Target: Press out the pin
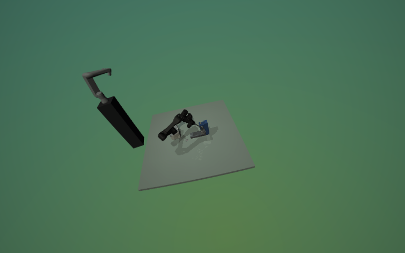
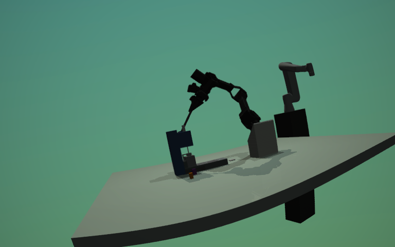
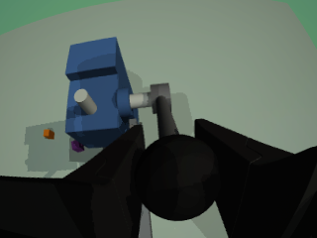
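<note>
So the fingers [image 1: 191, 123] [image 2: 193, 105] are closed on the round black knob [image 3: 176, 177] of the lever [image 2: 187, 118] [image 3: 165, 116], which stands steeply up from the press. That puts us in the lever part of the job, my guess being the pull.

Past that is the blue press [image 1: 205, 123] [image 2: 174, 151] [image 3: 94, 116]. The block [image 2: 190, 161] is on its bed [image 1: 195, 135] [image 2: 214, 163], below the thin punch [image 2: 187, 150]. Lined up with the pin? Can't tell, the pin's too small to see, same for whether it's already out. Can't pick out the cup either.

An orange piece [image 2: 191, 175] [image 3: 49, 134] and a purple one [image 2: 194, 171] [image 3: 77, 146] sit on the desk [image 1: 179, 166] [image 2: 174, 204] [image 3: 223, 50] beside the press, and a grey arm [image 1: 95, 74] [image 2: 291, 84] is way off behind.

If the pin's still in, next up is a smooth pull following the lever's arc, grip kept snug, as the knob could slip. Then push it back up and let go gently, so nothing nudges the block.
</note>
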